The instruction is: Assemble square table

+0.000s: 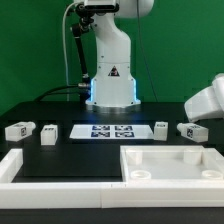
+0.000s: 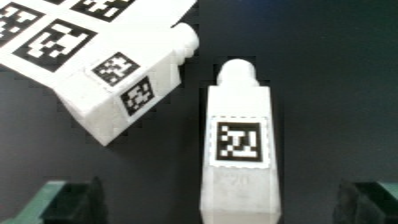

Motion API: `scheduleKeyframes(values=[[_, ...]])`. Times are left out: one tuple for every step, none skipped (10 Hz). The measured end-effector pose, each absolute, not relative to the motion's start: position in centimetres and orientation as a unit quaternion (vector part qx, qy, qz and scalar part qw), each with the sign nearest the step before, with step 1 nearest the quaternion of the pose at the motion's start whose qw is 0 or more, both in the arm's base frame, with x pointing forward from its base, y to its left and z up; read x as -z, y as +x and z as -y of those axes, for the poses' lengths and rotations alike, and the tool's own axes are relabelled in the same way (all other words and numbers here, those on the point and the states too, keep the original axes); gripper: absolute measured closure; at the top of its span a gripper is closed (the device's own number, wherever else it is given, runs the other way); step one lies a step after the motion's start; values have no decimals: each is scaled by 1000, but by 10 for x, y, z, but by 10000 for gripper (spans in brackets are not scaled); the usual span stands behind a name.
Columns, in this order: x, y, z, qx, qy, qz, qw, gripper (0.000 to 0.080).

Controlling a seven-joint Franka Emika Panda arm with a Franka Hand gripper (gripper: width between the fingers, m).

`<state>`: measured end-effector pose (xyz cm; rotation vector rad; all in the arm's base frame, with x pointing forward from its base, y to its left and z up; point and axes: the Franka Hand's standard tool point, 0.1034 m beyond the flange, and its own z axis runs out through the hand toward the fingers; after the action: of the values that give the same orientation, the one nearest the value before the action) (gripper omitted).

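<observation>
Gripper: jaws wide, empty, poised over one tagged leg at mid-right of the exterior view, behind the square top at lower right; best centred lengthwise, clear of the neighbouring leg, before closing.

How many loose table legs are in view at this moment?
4. One leg and a second leg lie to the exterior view's left of the marker board; a third leg and a fourth leg to its right. None seems hidden.

Smooth white plastic leg on matt black bench.
</observation>
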<state>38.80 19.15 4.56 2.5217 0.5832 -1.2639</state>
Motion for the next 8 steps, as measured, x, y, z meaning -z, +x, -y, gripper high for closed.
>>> scheduleKeyframes(values=[[-45, 388, -191, 436, 868, -201, 130, 151], [-42, 386, -192, 436, 868, -200, 131, 151], [-29, 377, -194, 439, 866, -201, 131, 151], [-20, 370, -196, 448, 861, -200, 131, 151], [-14, 364, -197, 454, 860, -192, 133, 151], [-10, 360, -194, 459, 857, -192, 134, 151], [-11, 361, -194, 458, 858, -192, 133, 151], [-11, 361, -194, 458, 858, -192, 133, 151]])
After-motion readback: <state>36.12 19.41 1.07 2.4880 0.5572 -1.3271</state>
